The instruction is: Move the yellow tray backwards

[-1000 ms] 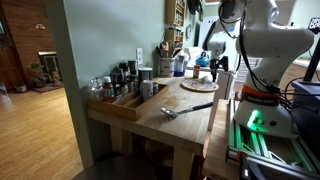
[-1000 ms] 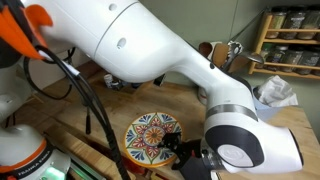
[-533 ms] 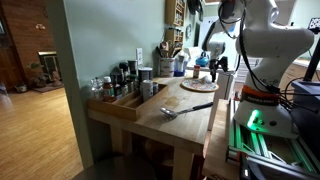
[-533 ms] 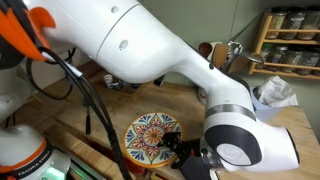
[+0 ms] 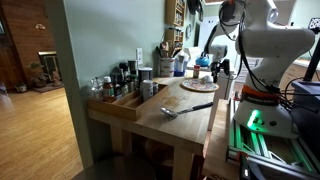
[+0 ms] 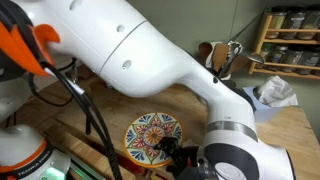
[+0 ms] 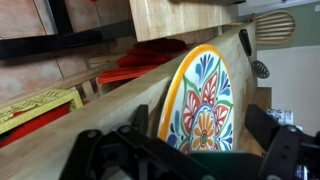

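The yellow tray [image 6: 150, 135] is a round flat dish with a yellow rim and a bright flower pattern. It lies on the wooden table [image 6: 120, 108] near the robot's side. It also shows in an exterior view [image 5: 198, 85] and fills the middle of the wrist view [image 7: 205, 95]. My gripper [image 6: 172, 152] is low at the tray's near edge. In the wrist view my gripper [image 7: 200, 120] is open. One of its black fingers [image 7: 140, 122] stands on each side of the tray, and I see no contact.
A long wooden box of jars and bottles [image 5: 125, 95] runs along the table's far side. A grey metal spoon [image 5: 185, 109] lies near the table's end. A utensil holder [image 6: 222, 55], a crumpled white cloth [image 6: 275, 92] and a shelf of jars [image 6: 290, 30] stand behind the tray.
The arm has lowered and the wrist has sunk a little toward the table at the tray's edge. The tray has not moved.
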Action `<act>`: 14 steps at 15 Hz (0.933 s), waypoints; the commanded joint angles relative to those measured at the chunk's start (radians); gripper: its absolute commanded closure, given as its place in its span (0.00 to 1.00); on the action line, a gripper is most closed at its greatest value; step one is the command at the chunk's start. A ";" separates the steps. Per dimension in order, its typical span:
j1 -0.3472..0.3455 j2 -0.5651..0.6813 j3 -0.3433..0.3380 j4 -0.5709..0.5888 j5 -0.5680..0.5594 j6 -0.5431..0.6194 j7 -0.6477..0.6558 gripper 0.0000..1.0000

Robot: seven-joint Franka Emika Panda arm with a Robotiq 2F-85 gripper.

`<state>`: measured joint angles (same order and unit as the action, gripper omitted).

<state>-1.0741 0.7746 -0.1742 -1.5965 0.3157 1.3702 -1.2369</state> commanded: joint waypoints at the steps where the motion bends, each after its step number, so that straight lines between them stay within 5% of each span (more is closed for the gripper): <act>1: -0.043 0.022 0.014 -0.016 0.030 -0.026 -0.010 0.00; 14: -0.112 0.009 0.028 -0.096 0.296 -0.017 0.013 0.00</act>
<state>-1.1653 0.7748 -0.1656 -1.6609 0.5480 1.3292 -1.2349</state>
